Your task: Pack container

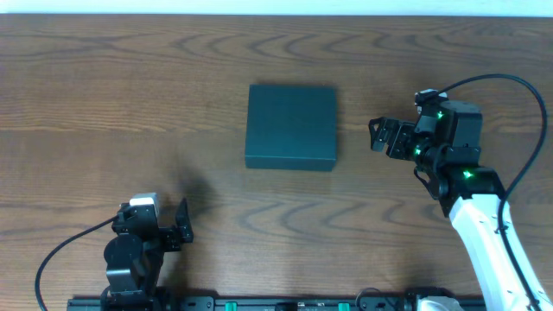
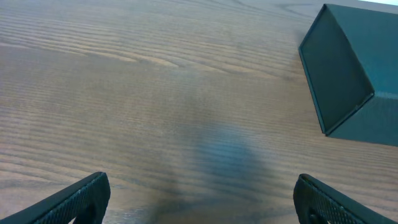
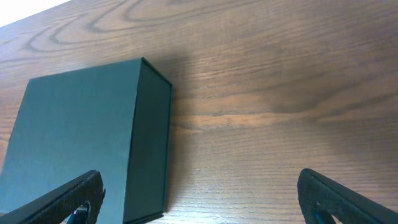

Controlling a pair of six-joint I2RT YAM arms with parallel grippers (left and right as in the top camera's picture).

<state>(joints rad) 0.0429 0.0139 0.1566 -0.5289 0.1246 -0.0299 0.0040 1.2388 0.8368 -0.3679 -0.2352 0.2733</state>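
**Item 1: container** [image 1: 291,126]. Dark teal-green, matte, roughly square box. It lies flat on the counter [image 1: 130,86] about midway between the left and right edges and slightly nearer the far edge than the near one. The lid is down. No seam, hinge or flap line can be made out from overhead, and the contents are hidden. The left wrist view shows only one corner with two side walls, and the frame's right edge cuts off the rest. In the right wrist view the top face and one side wall show, while the lower left part runs out of frame and behind a finger [image 3: 62,202].

**Item 2: left pincer** [image 1: 179,225]. Low near the counter's near edge, toward the left corner, well apart from the container. Fingers wide apart with bare wood between them and nothing held. In its wrist view only the finger ends show, cut off by the bottom of the frame. A soft blurred shadow lies on the wood ahead.

**Item 3: right pincer** [image 1: 381,138]. Toward the right edge, near the container's right side but not touching it. Fingers spread, nothing between them. Only the tips show in its wrist view.

**Item 4: cables** [image 1: 510,86]. Black, looping from each arm. The far ends run out of view.
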